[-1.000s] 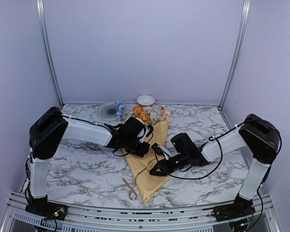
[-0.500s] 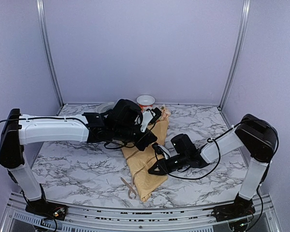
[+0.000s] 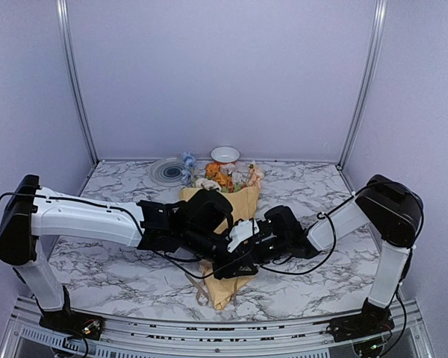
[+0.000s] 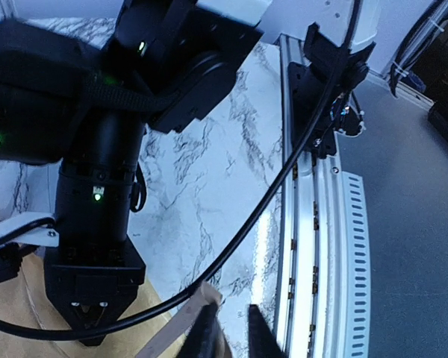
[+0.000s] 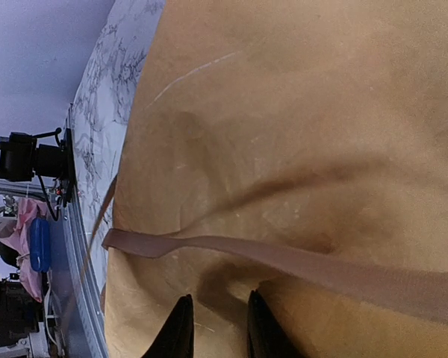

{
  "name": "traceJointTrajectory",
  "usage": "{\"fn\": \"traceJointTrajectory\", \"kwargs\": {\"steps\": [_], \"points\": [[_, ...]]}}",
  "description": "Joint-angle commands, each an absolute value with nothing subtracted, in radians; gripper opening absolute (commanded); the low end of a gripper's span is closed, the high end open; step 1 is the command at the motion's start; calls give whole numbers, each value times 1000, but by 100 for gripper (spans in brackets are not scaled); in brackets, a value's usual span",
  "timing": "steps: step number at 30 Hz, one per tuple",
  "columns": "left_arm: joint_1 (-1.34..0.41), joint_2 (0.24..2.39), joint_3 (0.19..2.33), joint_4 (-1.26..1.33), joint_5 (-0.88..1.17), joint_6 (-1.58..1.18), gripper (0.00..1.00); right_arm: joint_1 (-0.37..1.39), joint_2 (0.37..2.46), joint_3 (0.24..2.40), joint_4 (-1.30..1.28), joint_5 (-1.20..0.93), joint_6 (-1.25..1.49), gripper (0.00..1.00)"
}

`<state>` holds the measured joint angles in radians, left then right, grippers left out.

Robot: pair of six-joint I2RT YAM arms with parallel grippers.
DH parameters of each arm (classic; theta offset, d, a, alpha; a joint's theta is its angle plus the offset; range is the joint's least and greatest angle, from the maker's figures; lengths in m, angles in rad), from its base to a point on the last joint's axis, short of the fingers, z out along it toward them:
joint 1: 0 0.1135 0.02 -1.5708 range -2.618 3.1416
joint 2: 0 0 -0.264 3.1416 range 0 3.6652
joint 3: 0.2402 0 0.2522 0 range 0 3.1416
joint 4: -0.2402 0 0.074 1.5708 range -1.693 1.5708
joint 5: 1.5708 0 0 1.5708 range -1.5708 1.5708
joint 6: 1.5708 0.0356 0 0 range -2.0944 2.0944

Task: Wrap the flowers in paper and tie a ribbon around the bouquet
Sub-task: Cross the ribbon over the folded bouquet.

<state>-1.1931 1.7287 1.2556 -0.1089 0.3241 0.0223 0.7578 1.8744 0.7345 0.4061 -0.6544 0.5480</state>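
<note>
The bouquet (image 3: 243,201) lies on the marble table, a tan paper cone with its flowers (image 3: 222,177) at the far end and its tip toward the near edge. Both arms meet over its lower half. My left gripper (image 4: 235,322) stands slightly open with bare table in the gap. The ribbon (image 4: 181,321) ends against its left fingertip, beside the paper (image 4: 30,328). My right gripper (image 5: 218,328) presses into the paper (image 5: 299,134), partly open. The ribbon (image 5: 284,257) crosses the cone just ahead of its tips. A ribbon end (image 3: 201,289) lies left of the cone tip.
A white bowl (image 3: 225,154) and a grey plate (image 3: 166,171) stand at the back wall. The metal rail (image 4: 313,246) at the table's near edge runs just right of my left fingers. The right arm's black cable (image 4: 269,201) crosses in front of them.
The left arm swung from the cone's upper part down to its near part, beside the right gripper, and its jaws parted slightly. The flowers show again. The right gripper hardly moved.
</note>
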Motion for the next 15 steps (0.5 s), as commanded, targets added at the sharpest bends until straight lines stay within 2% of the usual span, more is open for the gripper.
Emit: {"fn": "traceJointTrajectory", "kwargs": {"steps": [1, 3, 5, 12, 15], "points": [[-1189, 1784, 1272, -130, 284, 89, 44, 753, 1916, 733, 316, -615, 554, 25], [-1188, 1762, 1255, -113, 243, 122, 59, 753, 1912, 732, 315, -614, 554, 25], [-1182, 1737, 1234, -106, 231, 172, 69, 753, 1909, 732, 313, -613, 554, 25], [-1019, 1667, 1132, -87, 323, 154, 69, 753, 1905, 740, 308, -614, 553, 24], [-986, 1683, 1086, -101, 260, 201, 71, 752, 1906, 743, 307, -618, 551, 24]]}}
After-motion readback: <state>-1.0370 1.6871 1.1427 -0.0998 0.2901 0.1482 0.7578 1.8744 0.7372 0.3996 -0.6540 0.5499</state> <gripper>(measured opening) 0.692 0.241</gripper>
